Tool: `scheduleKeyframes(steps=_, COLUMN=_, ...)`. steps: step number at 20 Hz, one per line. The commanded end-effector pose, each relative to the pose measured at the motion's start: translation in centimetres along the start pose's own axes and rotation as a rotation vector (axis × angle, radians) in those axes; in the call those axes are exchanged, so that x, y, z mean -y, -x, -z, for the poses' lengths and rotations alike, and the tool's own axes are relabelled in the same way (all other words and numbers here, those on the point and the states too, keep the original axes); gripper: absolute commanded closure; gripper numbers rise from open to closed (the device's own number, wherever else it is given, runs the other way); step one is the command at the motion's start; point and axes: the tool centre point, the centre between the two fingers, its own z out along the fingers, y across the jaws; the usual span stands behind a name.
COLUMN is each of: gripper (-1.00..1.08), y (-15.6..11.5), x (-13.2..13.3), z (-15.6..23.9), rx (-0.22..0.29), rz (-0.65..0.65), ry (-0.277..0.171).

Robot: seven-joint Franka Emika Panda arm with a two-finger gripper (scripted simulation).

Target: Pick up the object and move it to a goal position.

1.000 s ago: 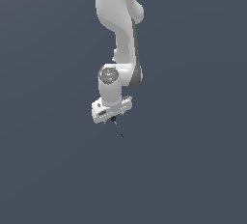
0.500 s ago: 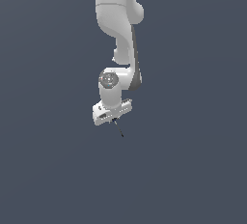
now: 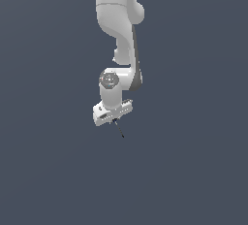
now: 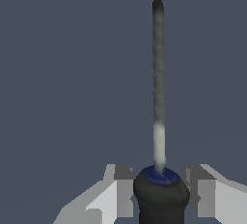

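The object is a thin dark grey needle-like shaft (image 4: 158,73) tapering to a black point, set in a black handle (image 4: 160,199) with a blue ring. In the exterior view it shows as a tiny dark sliver (image 3: 118,128) sticking down and toward the exterior view's right from under the white hand. My gripper (image 4: 159,185) is shut on the handle, with one finger (image 4: 120,189) on each side of it. In the exterior view the gripper (image 3: 114,118) is down at the surface and the handle is hidden by the hand.
The white arm (image 3: 118,20) comes down from the top of the exterior view. Everything around is a plain dark grey-blue background with no other objects, edges or goal marker visible.
The hand and the held object have hardly moved. The wrist joint has sunk very slightly.
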Motion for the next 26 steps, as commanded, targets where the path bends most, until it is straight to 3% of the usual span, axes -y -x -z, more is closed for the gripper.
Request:
scheduleKeyframes(steps=1, gripper=1.08, y=0.0, x=0.1, z=0.2, rx=0.0, rz=0.001, ry=0.0)
scheduleKeyframes(steps=9, gripper=1.08, y=0.5, x=1.0, z=2.6, rx=0.0, rz=0.001, ry=0.0)
scheduleKeyframes(steps=26, gripper=1.08, y=2.0, x=4.5, z=12.3, rx=0.0, rz=0.001, ry=0.001)
